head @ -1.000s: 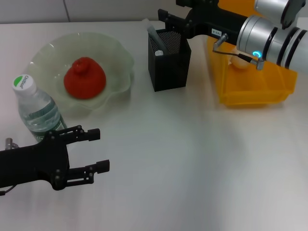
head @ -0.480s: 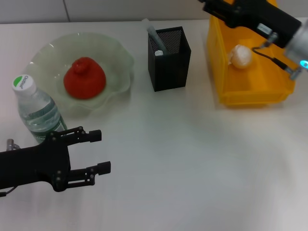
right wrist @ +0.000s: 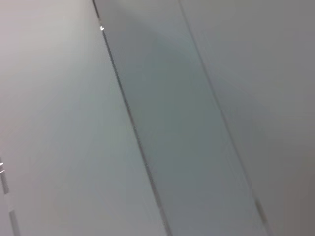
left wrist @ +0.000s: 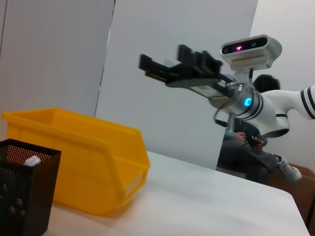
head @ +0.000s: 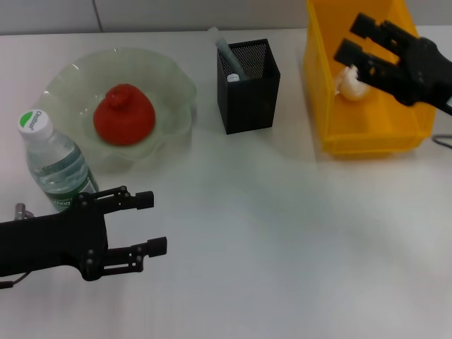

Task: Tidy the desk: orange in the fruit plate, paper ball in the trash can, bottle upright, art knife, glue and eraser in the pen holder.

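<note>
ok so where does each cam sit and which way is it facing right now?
Head: on the robot's head, looking forward and down at the desk; shows left claw open near the bottle, right claw open over the yellow bin.
Left wrist: low by the desk, facing across it at the pen holder, the bin and the right claw; none of its own fingers show.
Right wrist: aimed at a bare wall; no body shows.
Shared: head and left wrist both show bin, pen holder, right claw.
</note>
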`<state>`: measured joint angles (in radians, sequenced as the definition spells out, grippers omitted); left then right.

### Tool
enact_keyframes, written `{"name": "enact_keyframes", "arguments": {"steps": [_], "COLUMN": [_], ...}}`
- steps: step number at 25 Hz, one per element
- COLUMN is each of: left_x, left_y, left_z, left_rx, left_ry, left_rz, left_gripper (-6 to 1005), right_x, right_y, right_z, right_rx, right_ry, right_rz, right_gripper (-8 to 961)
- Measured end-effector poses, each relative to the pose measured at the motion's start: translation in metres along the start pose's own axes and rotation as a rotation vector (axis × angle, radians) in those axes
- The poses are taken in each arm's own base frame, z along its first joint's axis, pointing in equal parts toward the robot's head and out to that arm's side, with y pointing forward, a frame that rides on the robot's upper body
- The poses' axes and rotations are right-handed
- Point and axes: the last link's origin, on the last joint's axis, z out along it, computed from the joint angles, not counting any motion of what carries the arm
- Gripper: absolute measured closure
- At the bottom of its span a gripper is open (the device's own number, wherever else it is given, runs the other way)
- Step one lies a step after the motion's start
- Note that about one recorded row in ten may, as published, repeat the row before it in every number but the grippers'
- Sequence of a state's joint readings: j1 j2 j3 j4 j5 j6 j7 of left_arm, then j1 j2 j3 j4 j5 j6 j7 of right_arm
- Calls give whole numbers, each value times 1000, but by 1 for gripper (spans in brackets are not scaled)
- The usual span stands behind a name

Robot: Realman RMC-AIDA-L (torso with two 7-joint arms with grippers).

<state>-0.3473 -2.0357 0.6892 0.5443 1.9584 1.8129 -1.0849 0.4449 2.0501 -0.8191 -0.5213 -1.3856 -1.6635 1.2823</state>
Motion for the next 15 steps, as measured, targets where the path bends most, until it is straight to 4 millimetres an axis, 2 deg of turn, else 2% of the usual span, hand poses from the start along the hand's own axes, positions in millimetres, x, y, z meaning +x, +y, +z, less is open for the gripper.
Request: {"name": "enact_keyframes", "arguments": {"steps": [2,7,15], "left_x": [0,0,1], "left_y": [0,1,0], "left_z": [0,0,1], "left_rx": [-3,-7,-9], "left_ry": [0,-1,-3], "left_rz": [-2,-4,-2], "left_gripper": [229,229,229], "right_x": [1,10,33], "right_y": [5,15,24], "right_z": [-8,-17,-23], "right_rx": [-65,-145,-223], "right_ry": [65,163,331], "right_rz": [26,37,7], "right_gripper": [215,142,142]}}
